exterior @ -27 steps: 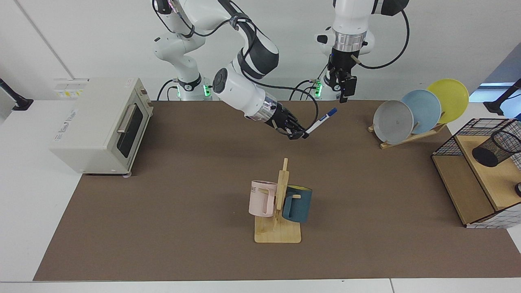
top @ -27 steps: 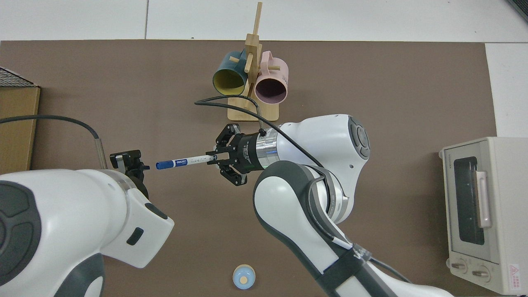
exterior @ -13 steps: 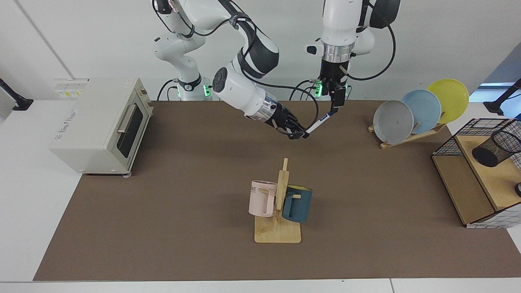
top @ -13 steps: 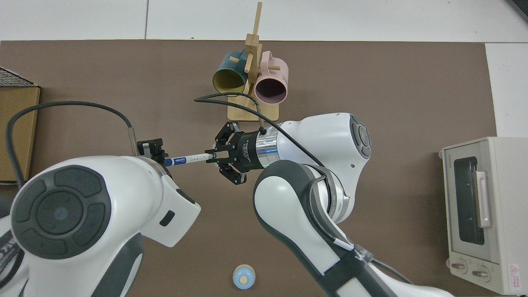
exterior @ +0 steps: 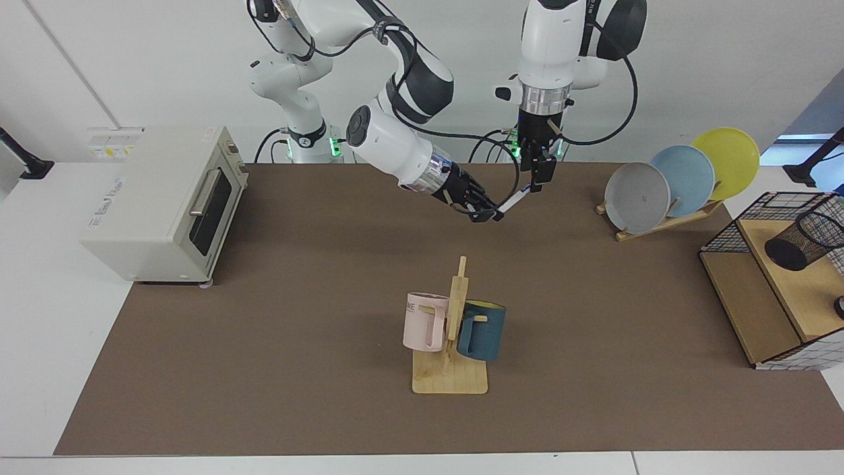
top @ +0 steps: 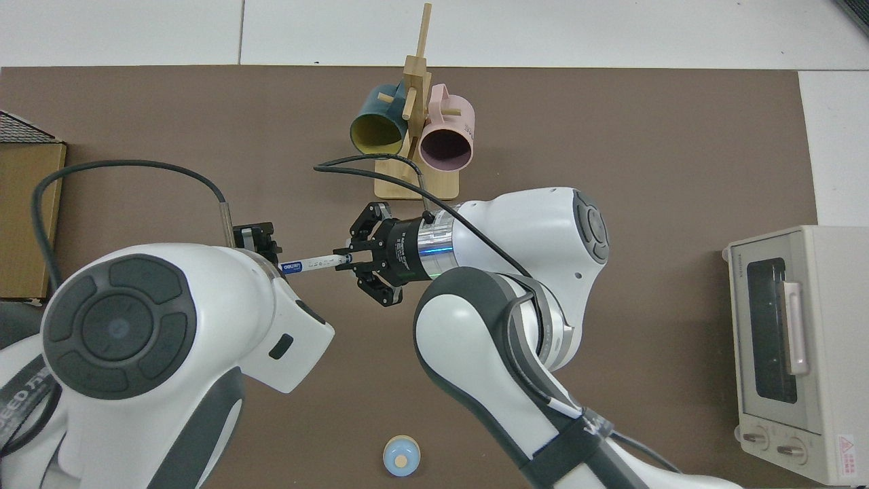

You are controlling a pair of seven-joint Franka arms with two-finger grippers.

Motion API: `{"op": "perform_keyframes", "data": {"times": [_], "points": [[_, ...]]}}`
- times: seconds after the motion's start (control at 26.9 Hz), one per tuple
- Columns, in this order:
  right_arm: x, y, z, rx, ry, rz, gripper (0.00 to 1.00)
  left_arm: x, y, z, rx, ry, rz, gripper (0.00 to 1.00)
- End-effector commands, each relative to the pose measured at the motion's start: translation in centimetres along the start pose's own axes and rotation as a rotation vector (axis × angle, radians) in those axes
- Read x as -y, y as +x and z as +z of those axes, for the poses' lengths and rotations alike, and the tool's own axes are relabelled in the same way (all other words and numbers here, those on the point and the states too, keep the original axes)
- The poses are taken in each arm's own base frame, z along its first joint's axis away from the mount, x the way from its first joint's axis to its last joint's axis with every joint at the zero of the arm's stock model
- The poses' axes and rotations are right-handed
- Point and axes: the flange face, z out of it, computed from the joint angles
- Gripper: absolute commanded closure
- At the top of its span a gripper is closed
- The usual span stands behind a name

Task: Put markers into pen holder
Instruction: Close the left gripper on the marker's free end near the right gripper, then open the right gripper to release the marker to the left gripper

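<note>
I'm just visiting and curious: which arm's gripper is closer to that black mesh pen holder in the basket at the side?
Left. The left gripper hangs at the marker's cap end, on the pen holder's side; the right gripper grips its other end, farther away.

The right arm reaches out from its base and slants down over the bench, its right pincer (exterior: 491,214) closed on the tail end of the marker (exterior: 511,201) and pointing toward the other arm. The left arm hangs its wrist straight down, the left pincer (exterior: 535,181) at the marker's capped end; its fingers' state cannot be made out.
</note>
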Motion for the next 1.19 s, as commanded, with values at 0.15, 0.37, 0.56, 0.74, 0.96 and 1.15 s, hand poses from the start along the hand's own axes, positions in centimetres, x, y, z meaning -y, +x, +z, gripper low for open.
{"op": "perform_keyframes", "data": {"times": [0.15,0.37,0.56,0.74,0.96,1.15], "points": [[0.1,-0.6,-0.4,0.003,0.006,0.02,1.0,0.3,-0.3,-2.3,-0.002,0.023,-0.018,1.0],[0.1,-0.6,-0.4,0.004,0.006,0.018,1.0,0.4,-0.7,-2.1,0.0,0.018,-0.023,1.0],[0.1,-0.6,-0.4,0.004,0.006,0.018,1.0,0.6,-1.1,-2.0,0.002,0.016,-0.034,1.0],[0.0,-0.9,-0.7,0.006,0.012,0.019,0.0,0.7,-1.6,-1.8,0.01,0.004,-0.055,1.0],[-0.3,-1.3,-0.3,0.001,0.004,0.007,0.0,1.7,-4.5,-1.2,0.043,-0.029,-0.104,1.0],[-0.7,-0.8,-0.4,-0.107,-0.024,-0.091,0.0,3.0,-8.0,-0.4,0.066,-0.056,-0.153,1.0]]}}
